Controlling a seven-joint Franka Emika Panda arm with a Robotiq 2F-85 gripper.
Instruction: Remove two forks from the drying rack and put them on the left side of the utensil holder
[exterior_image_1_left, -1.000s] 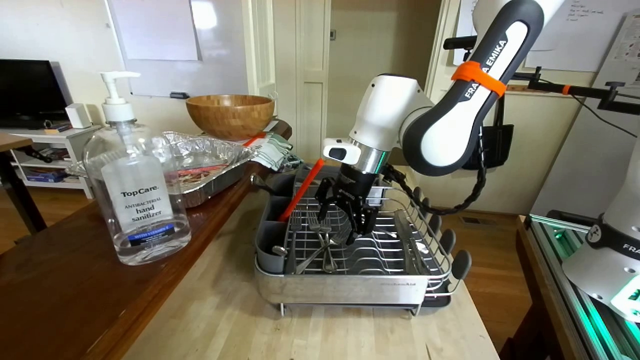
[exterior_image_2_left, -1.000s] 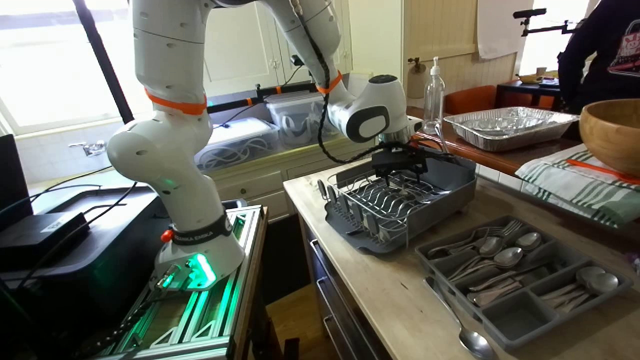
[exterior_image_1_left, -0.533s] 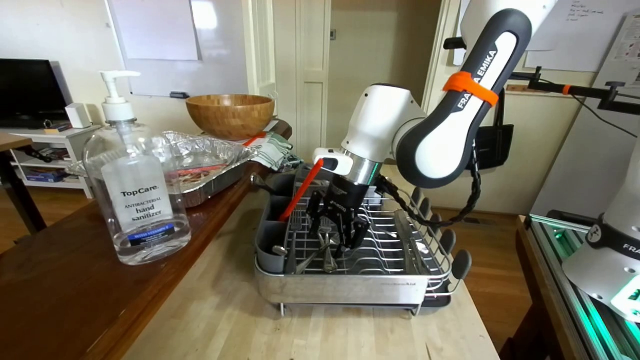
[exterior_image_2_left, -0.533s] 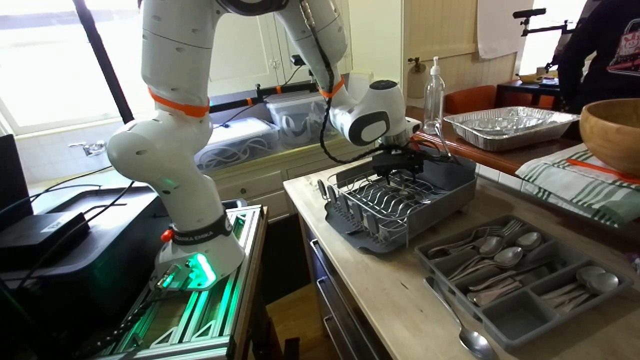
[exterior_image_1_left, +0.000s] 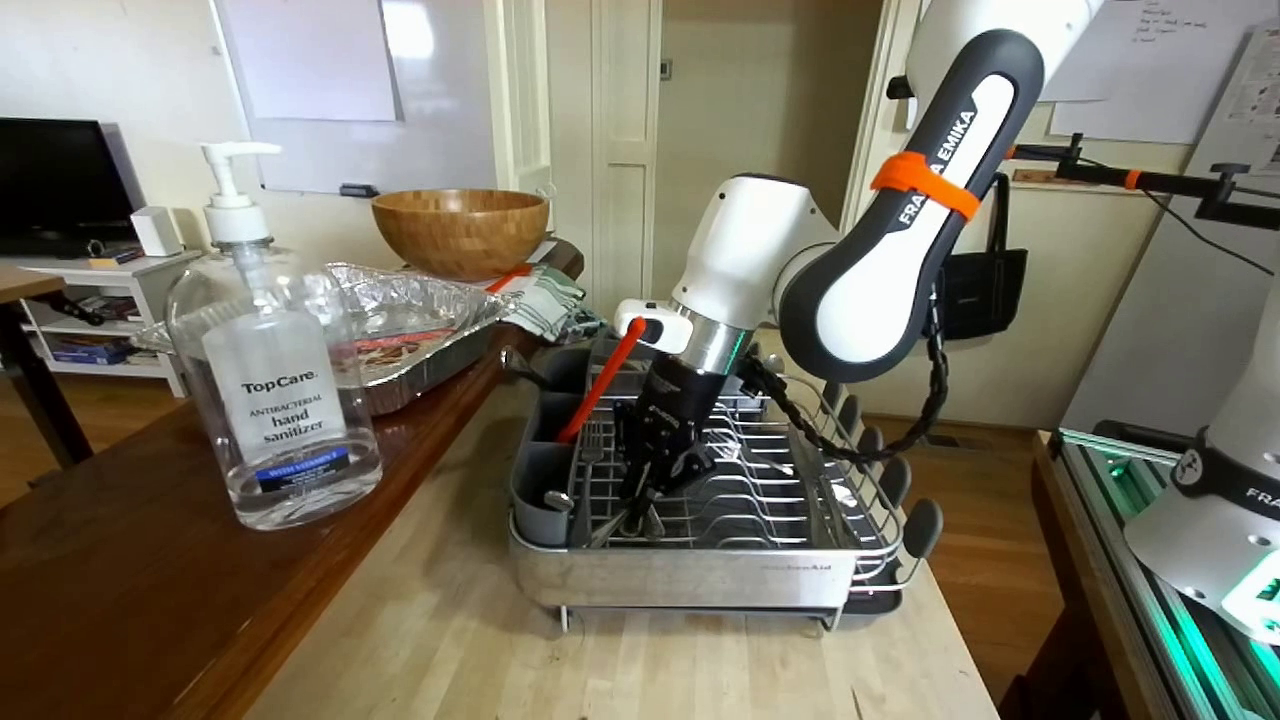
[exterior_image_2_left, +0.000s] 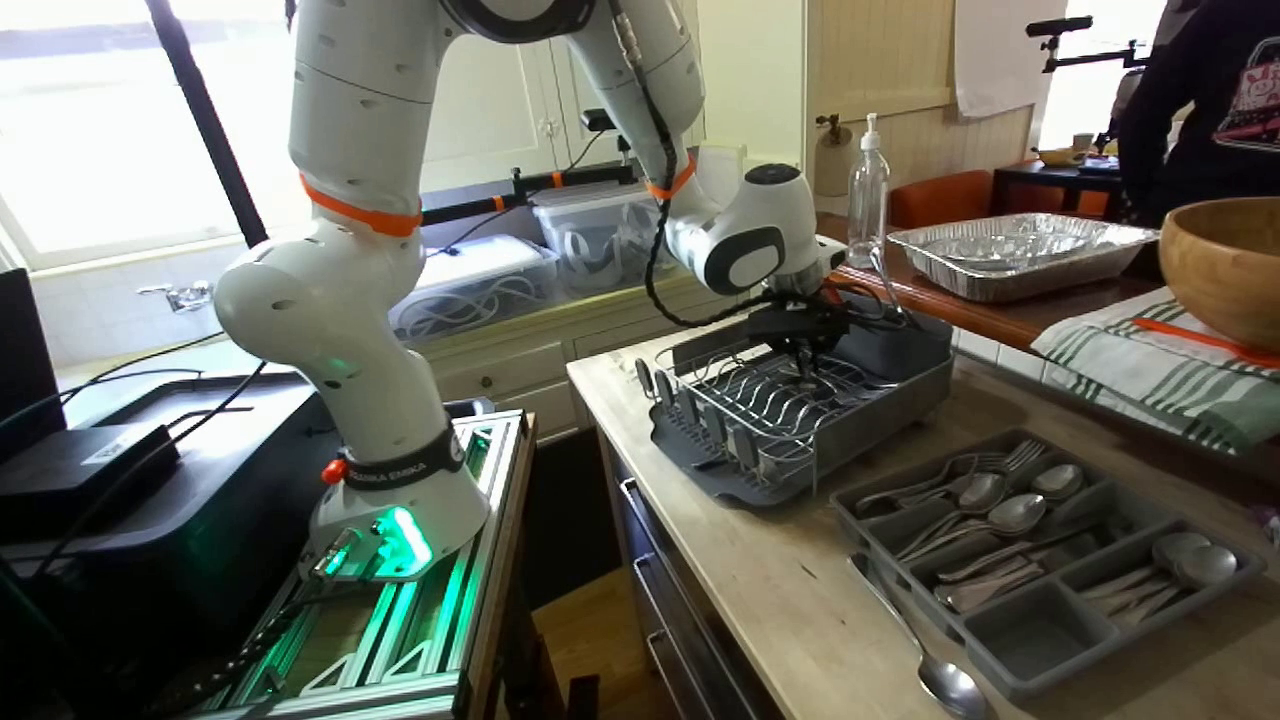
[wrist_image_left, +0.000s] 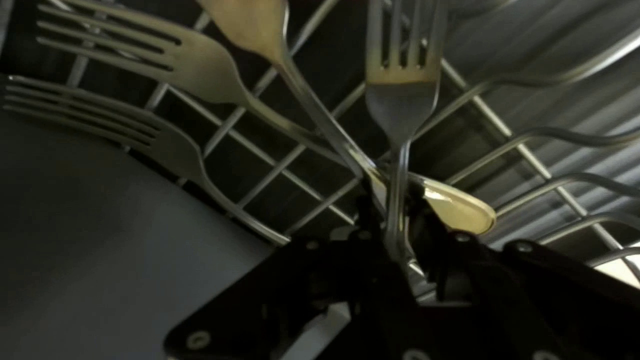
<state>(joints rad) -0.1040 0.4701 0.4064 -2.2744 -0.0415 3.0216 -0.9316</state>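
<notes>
Likely light, stiff, slippery, a slim silvery metal fork (wrist_image_left: 401, 120) sits inside the silver wire drying rack (exterior_image_1_left: 690, 578), near one edge; grip mid-handle, where the black pincer (wrist_image_left: 393, 207) straddles it. Pinched? I can't tell.

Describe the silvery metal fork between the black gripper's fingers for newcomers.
At the silver wire drying rack, find the gripper. In the wrist view, the fork has its handle between the fingertips. Two neighbouring forks point left; its tines aim at the top edge.
</notes>
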